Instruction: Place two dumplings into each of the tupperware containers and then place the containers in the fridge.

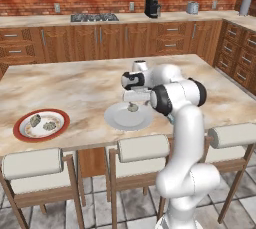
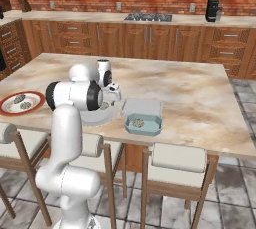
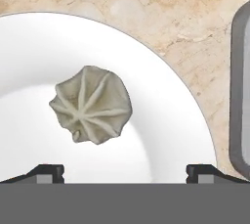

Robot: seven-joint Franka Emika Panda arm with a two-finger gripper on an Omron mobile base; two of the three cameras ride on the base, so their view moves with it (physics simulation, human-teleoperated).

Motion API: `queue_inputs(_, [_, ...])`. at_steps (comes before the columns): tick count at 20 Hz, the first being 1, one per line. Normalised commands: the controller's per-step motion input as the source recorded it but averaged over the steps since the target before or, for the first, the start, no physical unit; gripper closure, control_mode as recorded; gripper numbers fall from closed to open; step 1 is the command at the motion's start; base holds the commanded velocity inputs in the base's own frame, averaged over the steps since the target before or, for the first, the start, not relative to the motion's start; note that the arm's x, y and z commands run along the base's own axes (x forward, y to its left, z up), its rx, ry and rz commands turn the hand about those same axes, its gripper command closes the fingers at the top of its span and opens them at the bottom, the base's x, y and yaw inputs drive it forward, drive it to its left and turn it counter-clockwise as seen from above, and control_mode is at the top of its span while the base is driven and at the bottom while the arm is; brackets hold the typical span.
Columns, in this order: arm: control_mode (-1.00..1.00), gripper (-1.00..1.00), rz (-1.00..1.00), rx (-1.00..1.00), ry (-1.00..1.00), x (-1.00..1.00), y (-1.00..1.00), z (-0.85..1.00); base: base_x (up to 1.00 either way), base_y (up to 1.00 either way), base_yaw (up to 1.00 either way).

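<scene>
One dumpling (image 3: 93,104) lies on the round pale grey plate (image 3: 161,120), and my open gripper (image 3: 125,171) hangs above the plate, not quite over the dumpling, fingertips (image 3: 49,171) wide apart and touching nothing. The same dumpling (image 1: 132,107) sits near the gripper (image 1: 133,101) in the left base view. Two more dumplings (image 1: 35,120) rest on the red-rimmed plate (image 1: 20,132) at the island's left. To the right of the gripper (image 2: 111,101), the teal tupperware container (image 2: 150,129) holds one dumpling (image 2: 138,122); the pale whitish container (image 2: 142,106) stands just behind it. The fridge is out of view.
Everything stands near the front edge of a marble island (image 1: 80,85). Stools (image 1: 142,148) line that edge below the plates. The far counter carries a cooktop (image 1: 94,17) and a coffee machine (image 1: 151,7).
</scene>
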Motion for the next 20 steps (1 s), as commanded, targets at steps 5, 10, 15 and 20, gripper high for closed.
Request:
queue_inputs(5, [-1.00,-1.00,0.00,0.00,0.03,0.10,0.17,-0.10,0.00,0.00,0.00])
queue_inputs(10, [-1.00,-1.00,0.00,0.00,0.00,0.03,0.00,-0.10,0.00,0.00,0.00])
queue_inputs(15, [-1.00,-1.00,0.00,0.00,0.00,0.00,0.05,-0.29,0.00,0.00,0.00])
queue_inputs(20, [-1.00,-1.00,0.00,0.00,0.00,0.04,0.09,-0.28,0.00,0.00,0.00])
